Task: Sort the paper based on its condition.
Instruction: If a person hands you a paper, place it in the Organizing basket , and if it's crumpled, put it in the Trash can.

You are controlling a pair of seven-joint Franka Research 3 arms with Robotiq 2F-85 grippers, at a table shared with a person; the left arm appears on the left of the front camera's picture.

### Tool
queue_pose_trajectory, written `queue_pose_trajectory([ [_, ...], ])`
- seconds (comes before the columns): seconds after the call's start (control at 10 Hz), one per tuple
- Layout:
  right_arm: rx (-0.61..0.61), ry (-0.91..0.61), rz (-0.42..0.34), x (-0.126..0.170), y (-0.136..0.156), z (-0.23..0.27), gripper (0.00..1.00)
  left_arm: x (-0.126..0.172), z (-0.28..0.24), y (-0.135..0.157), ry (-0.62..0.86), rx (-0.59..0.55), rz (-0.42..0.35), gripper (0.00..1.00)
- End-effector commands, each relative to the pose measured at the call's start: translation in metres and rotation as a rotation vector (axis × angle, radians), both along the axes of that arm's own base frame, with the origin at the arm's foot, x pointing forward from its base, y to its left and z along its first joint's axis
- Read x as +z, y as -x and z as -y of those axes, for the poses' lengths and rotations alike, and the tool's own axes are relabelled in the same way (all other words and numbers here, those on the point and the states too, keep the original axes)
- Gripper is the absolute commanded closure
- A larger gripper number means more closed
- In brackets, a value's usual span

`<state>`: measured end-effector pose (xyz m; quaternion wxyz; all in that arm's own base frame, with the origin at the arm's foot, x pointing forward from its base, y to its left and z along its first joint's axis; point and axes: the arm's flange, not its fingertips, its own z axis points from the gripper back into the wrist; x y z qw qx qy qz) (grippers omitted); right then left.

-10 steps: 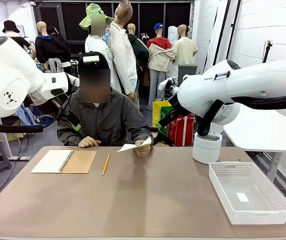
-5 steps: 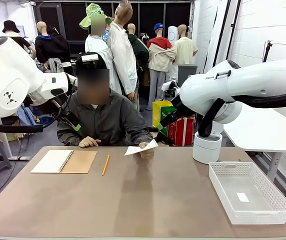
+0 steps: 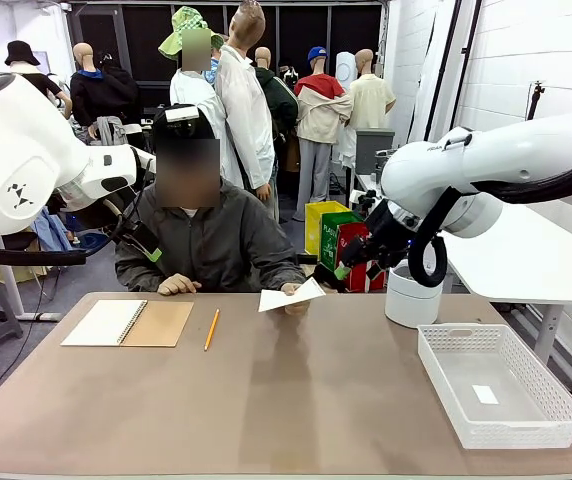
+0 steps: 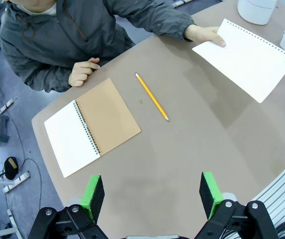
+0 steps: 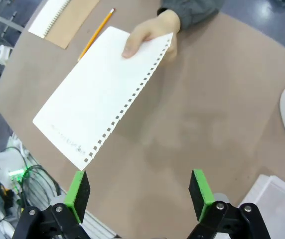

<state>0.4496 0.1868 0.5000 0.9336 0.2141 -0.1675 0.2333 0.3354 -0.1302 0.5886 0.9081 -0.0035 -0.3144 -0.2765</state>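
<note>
White sheet: the paper (image 5: 100, 94) is flat and uncrumpled, held clear of the surface (image 3: 266, 400) at its far edge, holed edge out.
Hand: the person's hand (image 5: 150, 34) pinches one corner, leaving the rest free, likely as an offer to the robot.
Right jaws: the right gripper (image 5: 138, 191) hangs above, green pads spread wide, holding nothing, facing the sheet as if to take it.
Left jaws: the left gripper (image 4: 152, 196) is open and empty, high over the notebook (image 4: 90, 127) and pencil (image 4: 151, 96).
Basket: the white basket (image 3: 501, 385) sits on the robot's right, probably one sorting spot.
</note>
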Motion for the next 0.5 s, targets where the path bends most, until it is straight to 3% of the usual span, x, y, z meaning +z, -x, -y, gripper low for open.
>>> queue_pose_trajectory([
  [0.0, -0.023, 0.152, 0.035, 0.0020, -0.0047, -0.0045, 0.00, 0.0013, -0.0003, -0.0006, 0.000, 0.001, -0.002, 0.00],
  [0.1, 0.000, 0.000, 0.000, 0.0000, 0.0000, 0.0000, 0.00, 0.0013, -0.0003, -0.0006, 0.000, 0.001, -0.002, 0.00],
  [0.4, 0.000, 0.000, 0.000, 0.0000, 0.0000, 0.0000, 0.00, 0.0013, -0.0003, -0.0006, 0.000, 0.001, -0.002, 0.00],
])
